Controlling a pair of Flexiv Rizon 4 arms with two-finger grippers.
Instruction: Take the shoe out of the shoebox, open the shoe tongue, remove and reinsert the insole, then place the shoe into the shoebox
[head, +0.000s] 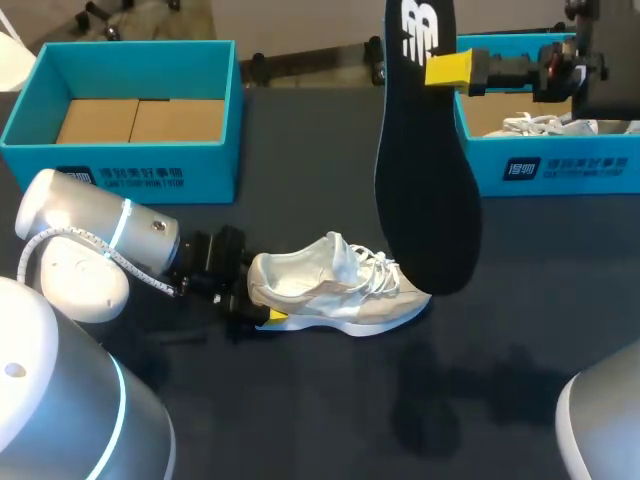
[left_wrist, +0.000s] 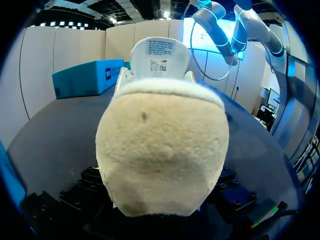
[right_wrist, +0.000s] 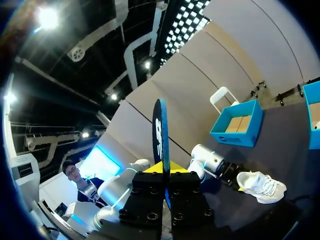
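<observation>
Right tool (head: 438, 68) clamps 1 insole (head: 425, 190) | left tool (head: 258, 300) at shoe (head: 340, 290), grip unclear | 2 shoeboxes (head: 130, 160) (head: 560, 165)

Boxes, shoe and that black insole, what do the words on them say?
Left shoebox: dark print on its front, too small to read.
Right shoebox: the same print, too small to read.
Insole: a white logo, no readable word.
Tongue tag: tiny lines of print, too blurred to read.

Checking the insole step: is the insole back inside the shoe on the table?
No, the right gripper holds the black insole up in the air, outside the white shoe.
</observation>
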